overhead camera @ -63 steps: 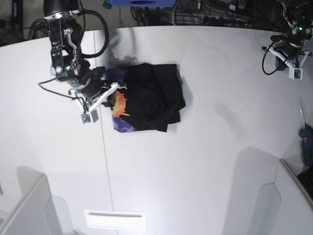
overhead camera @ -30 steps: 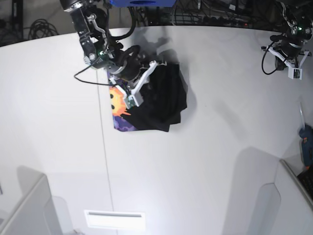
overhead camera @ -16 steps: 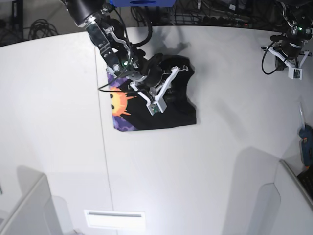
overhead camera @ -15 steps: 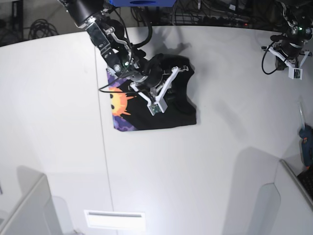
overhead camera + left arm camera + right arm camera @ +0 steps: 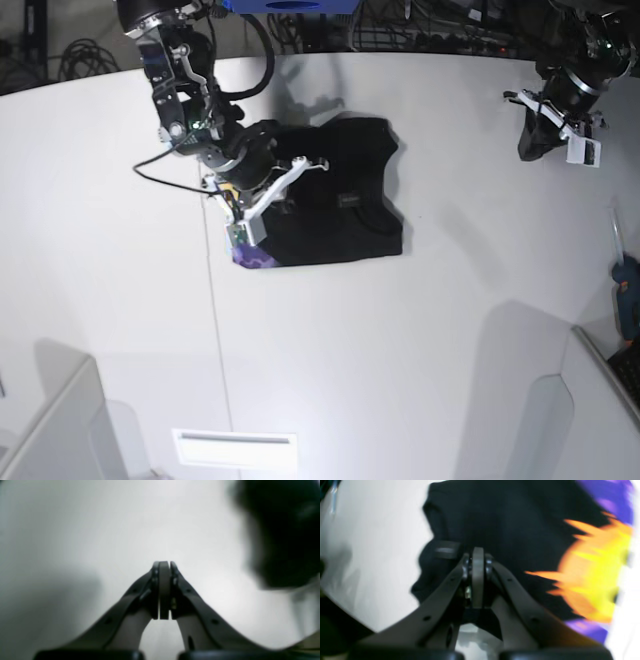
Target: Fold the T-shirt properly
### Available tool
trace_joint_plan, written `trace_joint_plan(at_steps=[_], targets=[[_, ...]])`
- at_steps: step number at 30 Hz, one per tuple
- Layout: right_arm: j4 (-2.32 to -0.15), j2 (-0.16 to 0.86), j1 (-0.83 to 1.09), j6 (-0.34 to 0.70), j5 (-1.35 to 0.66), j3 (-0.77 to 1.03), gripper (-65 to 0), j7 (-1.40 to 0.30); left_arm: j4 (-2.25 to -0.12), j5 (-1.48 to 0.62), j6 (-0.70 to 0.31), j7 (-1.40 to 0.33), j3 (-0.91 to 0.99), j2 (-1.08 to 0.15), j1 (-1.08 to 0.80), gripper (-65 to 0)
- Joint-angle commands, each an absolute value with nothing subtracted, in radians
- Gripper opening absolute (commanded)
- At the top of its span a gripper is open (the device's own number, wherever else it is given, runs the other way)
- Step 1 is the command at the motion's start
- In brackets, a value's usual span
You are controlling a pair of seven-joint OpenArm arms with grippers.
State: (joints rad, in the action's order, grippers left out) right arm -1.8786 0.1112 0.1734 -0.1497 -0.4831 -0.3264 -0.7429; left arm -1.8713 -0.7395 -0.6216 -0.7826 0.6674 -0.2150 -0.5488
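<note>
Sliding back across the T-shirt [image 5: 335, 195], the right gripper [image 5: 477, 555] now hangs clenched, empty, over its print; the left gripper [image 5: 163, 566], also clenched, hovers well apart

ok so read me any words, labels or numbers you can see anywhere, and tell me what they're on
No readable text in any view.
T-shirt: only a picture print, an orange-yellow sun shape on purple, no lettering visible. A small pale tag-like patch on the black cloth is too small to read.
Right hand and left hand: no markings legible.
Table: bare of any writing.
</note>
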Motion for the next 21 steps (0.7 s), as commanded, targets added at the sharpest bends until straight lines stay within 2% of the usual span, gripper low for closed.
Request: trace_joint_plan(at_steps=[1,5,8,9,11,21], targets=[[-1.902,0.128,0.173,-0.14,-0.493,-0.315,-65.0,-0.727,-1.89,-0.809,-0.622,-0.806,0.662,-0.229,-0.538,-65.0],[-1.902,0.154,0.189,-0.14,-0.495,-0.312,-65.0,-0.727,-1.862,-1.0,-0.624,-0.921,0.627,-0.222,-0.458,-31.9],[-1.903,0.159,0.205,-0.14,-0.495,-0.314,-65.0,-0.727,-1.84,-1.072,-0.624,-0.934,0.572,-0.22,-0.415,-15.5],[-1.903,0.16,0.211,-0.14,-0.495,-0.314,-65.0,-0.725,-1.839,-1.082,-0.624,-0.934,0.544,-0.22,-0.403,-12.5],[-1.903,0.174,0.217,-0.14,-0.495,-0.314,-65.0,-0.725,-1.834,-1.109,-0.622,-0.934,0.486,-0.219,-0.378,-9.7],[-1.968,0.259,0.318,-0.14,-0.495,-0.269,-65.0,-0.575,-1.636,-1.061,-0.578,-0.931,0.291,-0.134,-0.257,-10.0]])
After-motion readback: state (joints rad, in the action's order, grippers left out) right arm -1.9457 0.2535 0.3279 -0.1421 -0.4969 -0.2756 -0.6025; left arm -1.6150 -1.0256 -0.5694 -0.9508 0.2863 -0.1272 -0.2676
